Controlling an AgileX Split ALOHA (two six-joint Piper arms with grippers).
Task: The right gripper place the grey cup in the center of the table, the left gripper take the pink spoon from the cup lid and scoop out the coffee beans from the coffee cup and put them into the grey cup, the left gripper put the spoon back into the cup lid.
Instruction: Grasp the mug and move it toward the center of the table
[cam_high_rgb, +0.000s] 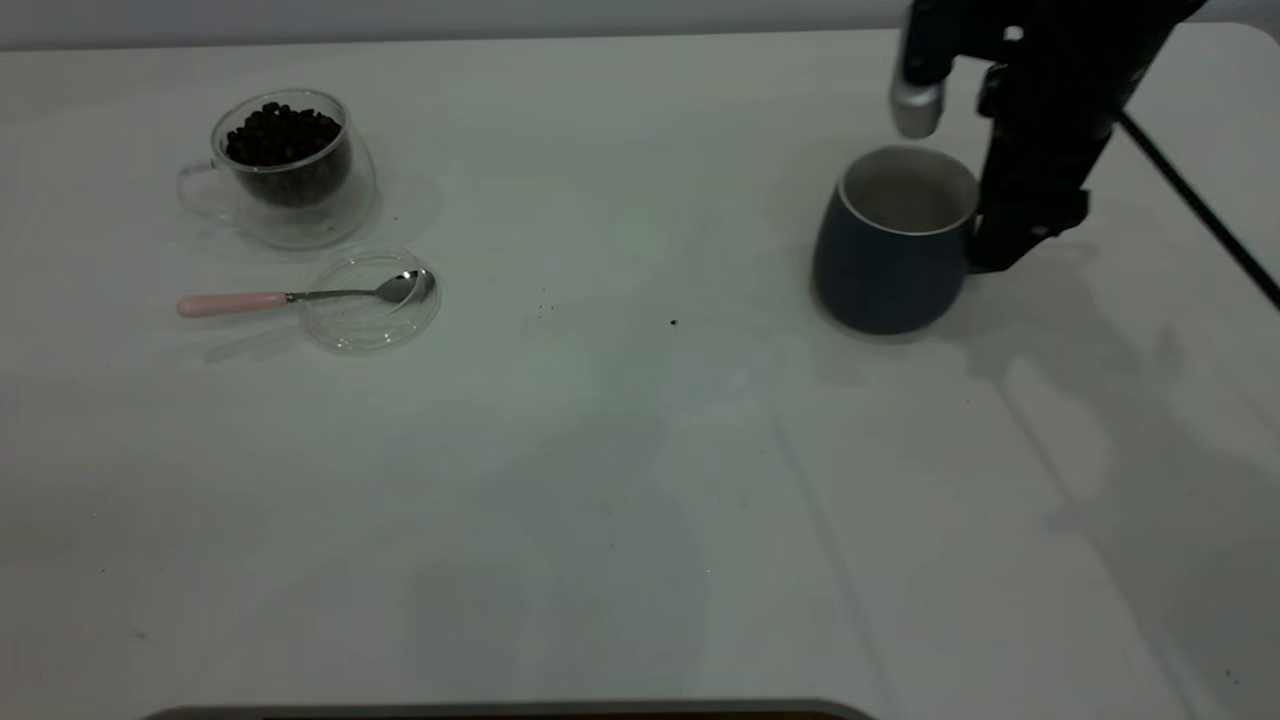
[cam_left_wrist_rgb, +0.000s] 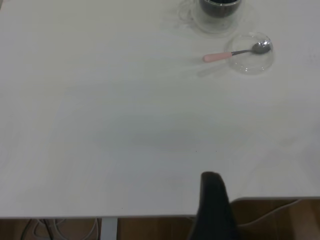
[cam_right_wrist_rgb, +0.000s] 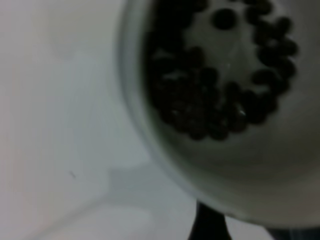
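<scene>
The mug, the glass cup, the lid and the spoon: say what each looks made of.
The mug: likely ceramic, with a matte blue-grey outside and a white inside and rim.
The glass cup: clear double-walled glass; the beans show through it.
The lid: transparent, glass or plastic, I cannot tell which.
The spoon: shiny metal bowl and neck; the pale pink handle could be plastic or ceramic.

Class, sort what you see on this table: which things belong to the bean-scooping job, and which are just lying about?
Belong to the job: grey cup, right gripper beside it, coffee cup, coffee beans, pink spoon, cup lid, left gripper, table.

Just lying about: dark speck on the table, black cable behind the right arm.
</scene>
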